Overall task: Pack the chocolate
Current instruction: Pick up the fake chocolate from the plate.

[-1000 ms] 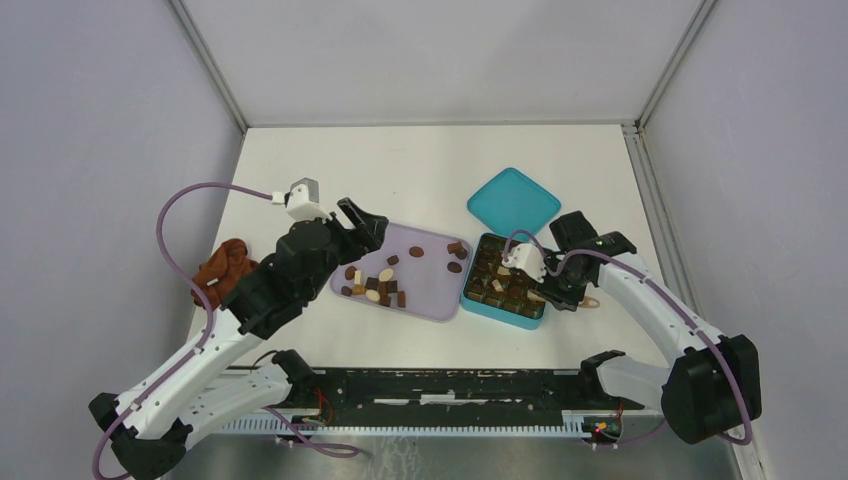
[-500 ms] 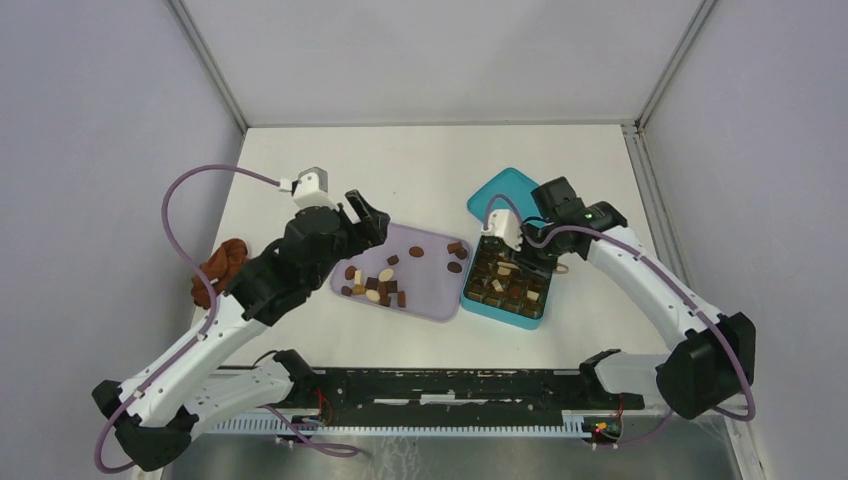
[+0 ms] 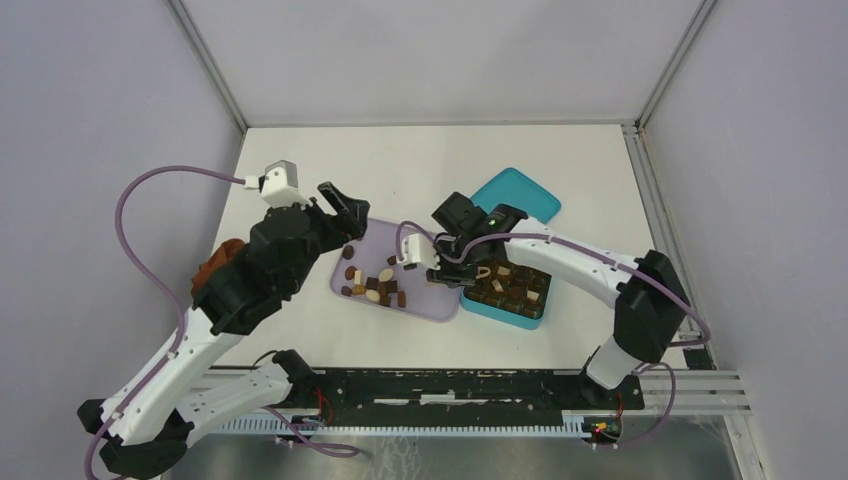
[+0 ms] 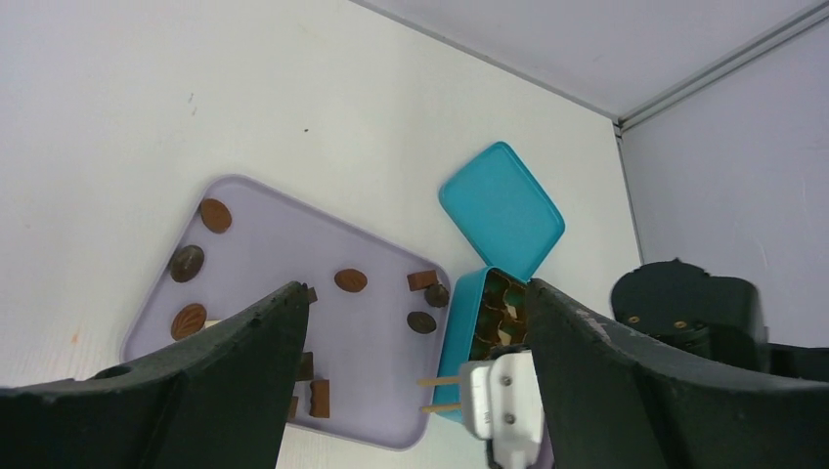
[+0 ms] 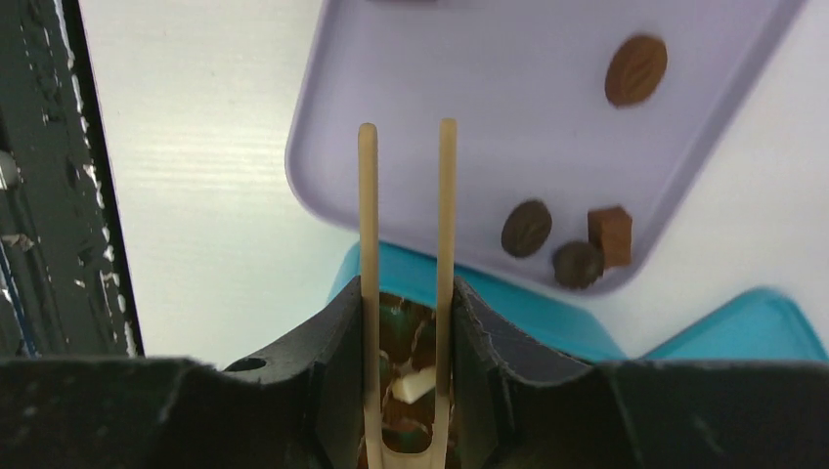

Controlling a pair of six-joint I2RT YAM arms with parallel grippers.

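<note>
So, the loose chocolate [image 3: 378, 287] is scattered on the lilac tray [image 3: 425, 292], mostly bunched toward its near-left part, with a few more pieces strung along the right edge. More pieces can be seen already slotted into the teal box [image 3: 470, 301], which is parked just beside the tray's right edge. Its lid [image 3: 520, 195] is laid flat off the tray's far-right corner.

The right gripper [image 5: 406, 293] is clamped on a pair of wooden tweezers [image 5: 447, 215] and held over the tray's right edge. The prongs are spread, nothing is pinched between them, and the tips are poked out over bare tray.

The left gripper [image 4: 413, 293] is held above the tray's far-left corner, jaws wide apart, nothing gripped. A rust-brown cloth lump [image 3: 215, 270] is dumped well off the tray's left side.
</note>
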